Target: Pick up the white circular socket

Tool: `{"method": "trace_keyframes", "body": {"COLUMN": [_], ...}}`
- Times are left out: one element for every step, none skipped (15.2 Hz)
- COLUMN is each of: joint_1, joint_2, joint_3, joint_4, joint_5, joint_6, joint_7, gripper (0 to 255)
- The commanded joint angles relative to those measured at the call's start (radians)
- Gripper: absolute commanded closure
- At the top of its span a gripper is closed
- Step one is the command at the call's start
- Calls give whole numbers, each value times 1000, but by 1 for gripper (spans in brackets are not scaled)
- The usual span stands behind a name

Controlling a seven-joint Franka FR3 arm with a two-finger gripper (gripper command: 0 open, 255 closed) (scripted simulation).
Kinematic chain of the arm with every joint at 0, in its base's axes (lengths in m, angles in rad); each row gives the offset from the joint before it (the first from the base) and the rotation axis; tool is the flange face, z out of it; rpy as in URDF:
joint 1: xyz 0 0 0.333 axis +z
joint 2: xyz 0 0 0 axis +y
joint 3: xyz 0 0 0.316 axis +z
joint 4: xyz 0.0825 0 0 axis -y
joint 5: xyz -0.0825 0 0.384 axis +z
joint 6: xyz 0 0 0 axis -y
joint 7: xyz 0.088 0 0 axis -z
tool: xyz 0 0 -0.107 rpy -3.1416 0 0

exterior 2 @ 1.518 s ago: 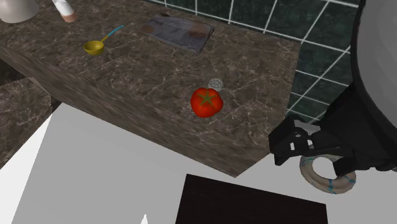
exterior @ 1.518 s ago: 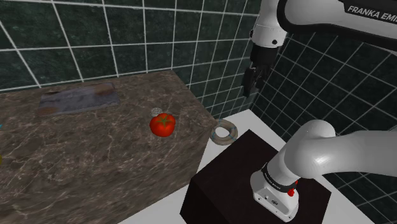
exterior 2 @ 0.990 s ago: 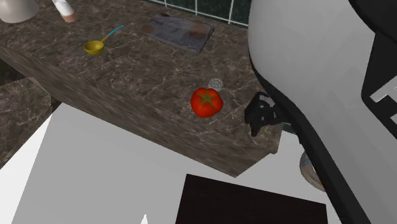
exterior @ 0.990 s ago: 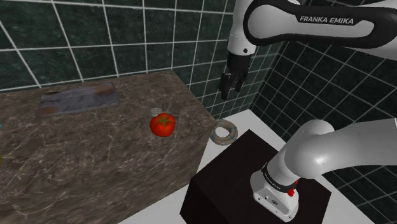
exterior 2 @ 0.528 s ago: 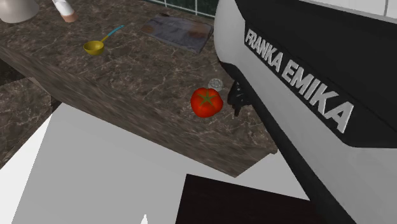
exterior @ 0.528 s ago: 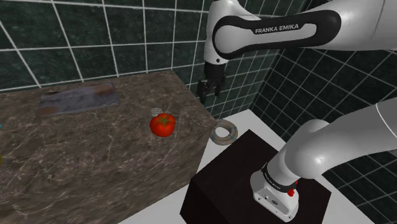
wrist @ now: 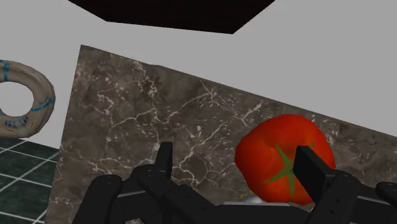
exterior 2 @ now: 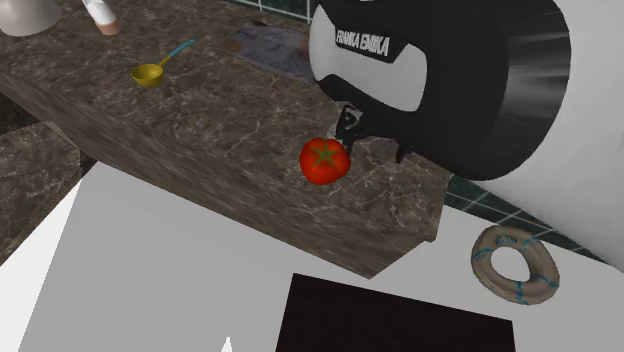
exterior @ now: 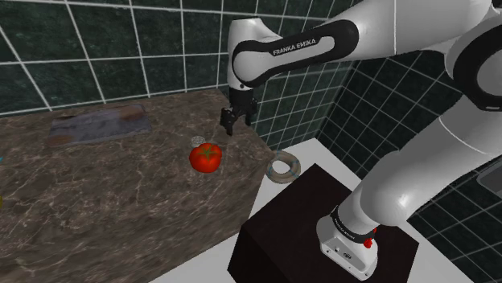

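The socket (exterior: 198,141) is a small pale round disc lying on the dark marble counter (exterior: 121,193), right behind a red tomato (exterior: 206,157). My gripper (exterior: 229,125) hangs just above the counter near its end, a little to the shoulder view's right of the socket and the tomato. In the wrist view its fingers (wrist: 165,159) stand apart, with nothing clasped. The tomato (wrist: 286,162) lies ahead, close to one finger. In the second exterior view the gripper (exterior 2: 348,135) sits directly behind the tomato (exterior 2: 325,160) and covers the socket's spot.
A beige ring with blue marks (exterior: 283,167) lies on the white floor past the counter's end. A grey board (exterior: 100,125) lies at the counter's back. A yellow spoon (exterior 2: 150,72) and a bottle (exterior 2: 100,15) are farther along. The dark stand (exterior: 322,225) is below.
The arm has swung to the shoulder view's left, carrying the gripper from over the floor by the tiled wall to above the counter beside the tomato. Nothing on the counter moved.
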State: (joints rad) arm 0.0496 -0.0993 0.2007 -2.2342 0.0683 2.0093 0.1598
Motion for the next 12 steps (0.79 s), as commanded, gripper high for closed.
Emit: {"method": "trace_keyframes", "body": {"joint_1": [5, 8, 11, 15, 19, 24, 29, 35, 41, 48, 55, 62], "joint_2": [76, 115, 154, 193, 233, 272, 311, 350, 390, 429, 469, 508], "joint_3": [10, 13, 16, 18, 20, 21, 21, 21, 20, 19, 18, 16], "joint_4": [44, 70, 98, 127, 157, 189, 222, 256, 292, 330, 369, 409], "joint_5": [-13, -21, -30, -39, -48, -57, -67, -76, -85, -94, -103, -112], "joint_6": [36, 50, 63, 74, 84, 92, 100, 105, 110, 113, 115, 115], "joint_7": [20, 29, 39, 48, 57, 67, 75, 84, 92, 100, 107, 114], "gripper": [0, 0, 0, 0, 0, 0, 0, 0, 0, 0, 0, 0]}}
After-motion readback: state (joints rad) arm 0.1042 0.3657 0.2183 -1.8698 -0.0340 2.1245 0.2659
